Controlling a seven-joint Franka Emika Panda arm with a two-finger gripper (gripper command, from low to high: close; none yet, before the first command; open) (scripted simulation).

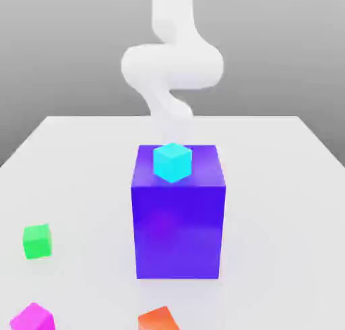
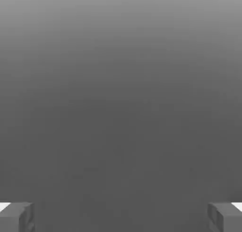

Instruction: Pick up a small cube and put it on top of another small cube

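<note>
Grey backdrop is surrounding a white table (image 1: 81, 153) bearing four small cubes and one big blue-purple block (image 1: 178, 234). My gripper (image 2: 121, 217) is spreading wide, holding nothing. One small magenta-pink cube (image 1: 32, 318) is lying near one green cube (image 1: 37, 241) and one orange-red cube (image 1: 158, 319); one cyan cube (image 1: 172, 161) is sitting atop the block.

Big blue-purple block (image 1: 178, 221): smooth, faint sheen. Small magenta-pink cube (image 1: 32, 318), cyan cube (image 1: 172, 162): smooth, matt. Counter (image 1: 81, 167): matt white.

Big blue-purple block (image 1: 177, 221) standing mid-tabletop (image 1: 283, 187), cyan cube (image 1: 172, 162) resting on its top face. Small green cube (image 1: 37, 241) toward the exterior view's left edge. Orange-red cube (image 1: 158, 319) at the near edge.
</note>
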